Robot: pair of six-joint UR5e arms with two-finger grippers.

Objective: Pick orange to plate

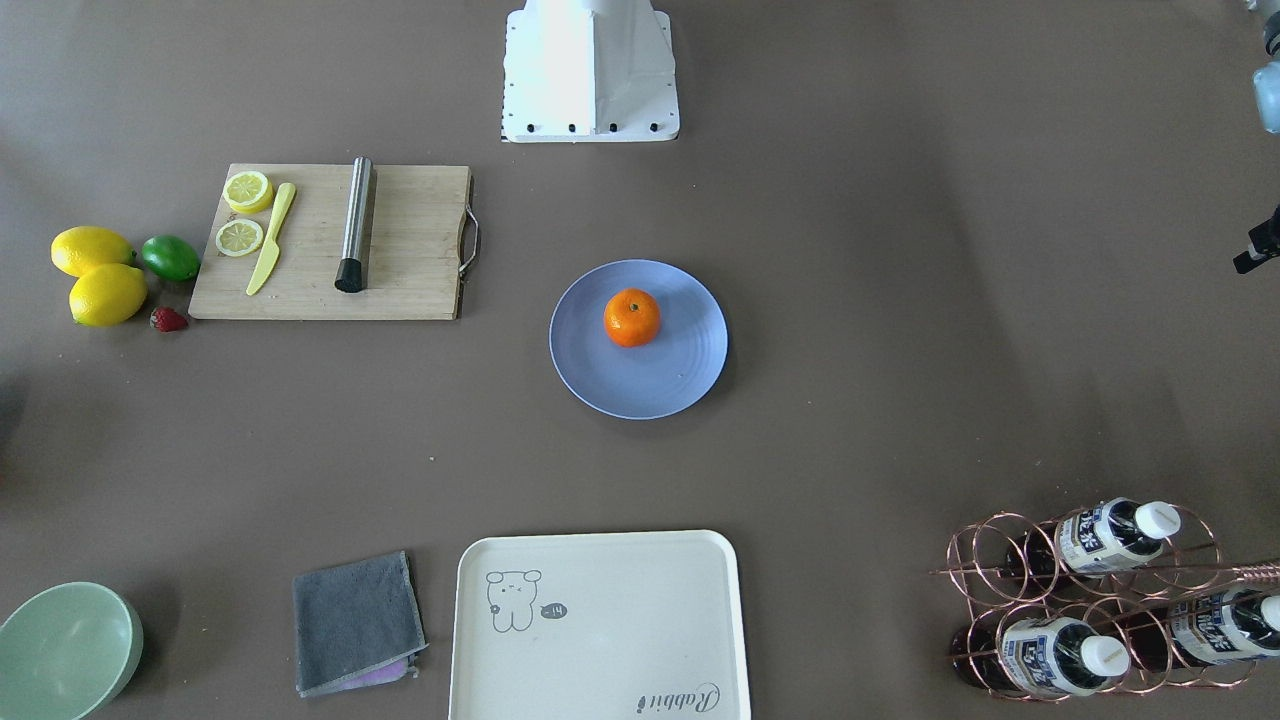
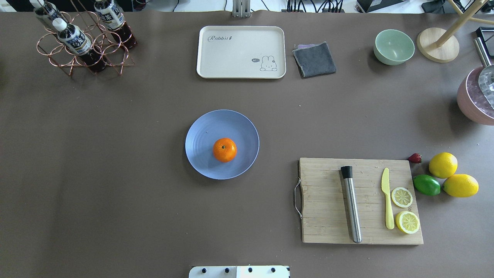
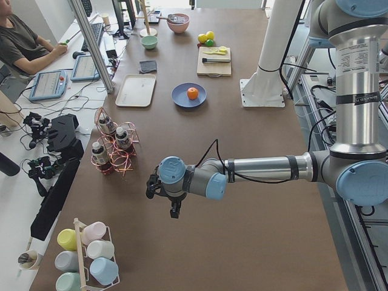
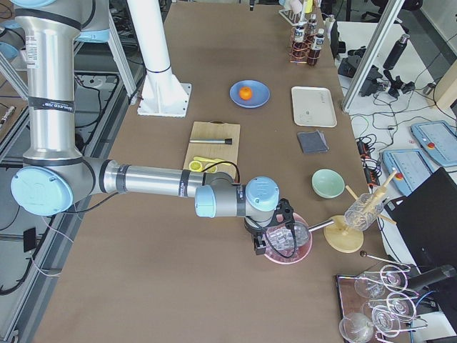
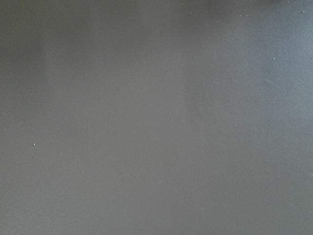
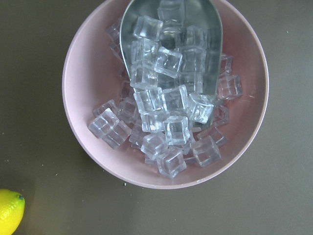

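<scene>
**Front-facing view.** The orange (image 1: 632, 317) is seated on the plate (image 1: 640, 385), stem dimple up and slightly off centre toward the robot's base. It is touched by nothing else. The placement is judged complete.

**Overhead view.** The plate is set at mid-table, well apart from the cutting board (image 2: 324, 200) and the cream tray (image 2: 241, 73). The fruit is probably kept from rolling by the raised rim. No arm is seen here.

**Exterior left view.** The left gripper (image 3: 174, 206) is held above bare table near the table's end, well apart from the plate. A parked posture is inferred. Its jaws are spread.

**Exterior right view.** The right gripper (image 4: 268, 239) is held over the pink bowl (image 4: 303, 250) at the opposite end. Its jaws are spread too.

**Left wrist view.** Only bare table surface is shown.

**Right wrist view.** The pink bowl, filled with ice cubes (image 6: 166, 122) and a metal scoop (image 6: 171, 19), lies directly below. No fingers are shown.
</scene>
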